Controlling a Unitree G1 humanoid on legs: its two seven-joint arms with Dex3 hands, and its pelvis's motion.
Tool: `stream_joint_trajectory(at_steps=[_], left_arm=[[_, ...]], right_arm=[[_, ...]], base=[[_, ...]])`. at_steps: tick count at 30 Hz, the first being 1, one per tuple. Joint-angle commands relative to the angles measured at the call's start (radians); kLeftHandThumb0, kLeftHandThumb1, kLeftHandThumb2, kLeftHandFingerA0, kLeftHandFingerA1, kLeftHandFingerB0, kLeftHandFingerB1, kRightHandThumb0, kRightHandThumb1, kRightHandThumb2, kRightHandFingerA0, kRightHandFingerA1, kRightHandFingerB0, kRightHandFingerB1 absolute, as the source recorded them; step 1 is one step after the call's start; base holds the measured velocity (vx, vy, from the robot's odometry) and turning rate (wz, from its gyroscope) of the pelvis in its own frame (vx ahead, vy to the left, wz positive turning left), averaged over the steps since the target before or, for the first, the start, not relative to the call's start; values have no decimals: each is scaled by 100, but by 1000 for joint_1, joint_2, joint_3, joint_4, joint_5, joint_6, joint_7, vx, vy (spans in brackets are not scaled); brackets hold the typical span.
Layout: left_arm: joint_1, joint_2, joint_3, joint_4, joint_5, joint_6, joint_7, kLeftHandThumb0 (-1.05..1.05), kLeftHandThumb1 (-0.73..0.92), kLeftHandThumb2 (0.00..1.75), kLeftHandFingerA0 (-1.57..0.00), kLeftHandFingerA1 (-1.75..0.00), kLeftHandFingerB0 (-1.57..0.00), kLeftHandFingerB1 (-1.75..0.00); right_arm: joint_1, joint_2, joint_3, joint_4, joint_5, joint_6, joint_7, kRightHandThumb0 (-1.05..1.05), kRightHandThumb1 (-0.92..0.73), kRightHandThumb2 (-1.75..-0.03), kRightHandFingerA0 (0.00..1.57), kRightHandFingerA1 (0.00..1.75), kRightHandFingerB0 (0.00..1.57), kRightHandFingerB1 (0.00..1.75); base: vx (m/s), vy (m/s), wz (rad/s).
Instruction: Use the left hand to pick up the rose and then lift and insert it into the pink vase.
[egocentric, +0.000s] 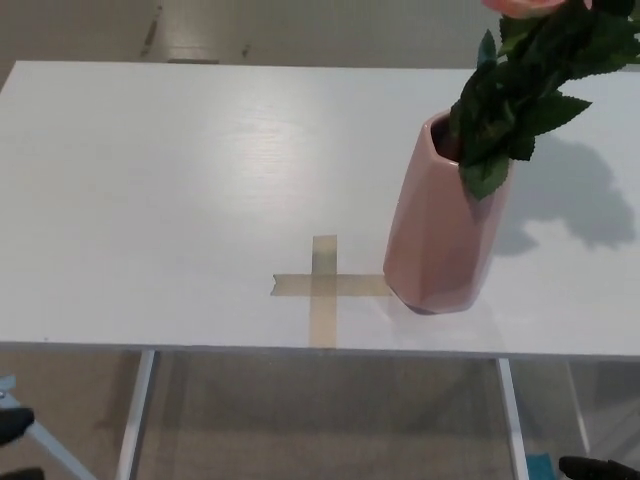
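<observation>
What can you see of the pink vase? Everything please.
The pink vase is tall and faceted, with a smooth glossy finish like ceramic, widest near the middle and narrowing to its mouth and base. It stands upright on the white table, its base at the right arm of the tape cross. The rose sits in its mouth, leaves spilling right. Neither hand touches it.

1. There is one view only, from the robot's head, so no second view shares any part of the scene.
2. It looks steeply down and forward across a white table (150, 180), whose near edge crosses the lower part of the picture.
3. It sits close: a tape cross (325, 287) and a pink vase (438, 240) fill the middle ground.
4. The rose (525, 70) is cut by the top right edge.
5. Floor shows below the table edge.
</observation>
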Motion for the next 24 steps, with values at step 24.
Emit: stream_joint_trajectory(at_steps=[24], left_arm=[[-455, 27, -370, 1127, 355, -429, 581, -24, 41, 93, -7, -50, -7, -48]], right_arm=[[-37, 1, -22, 23, 28, 8, 15, -20, -62, -58, 62, 52, 56, 48]], base=[[0, 0, 0]])
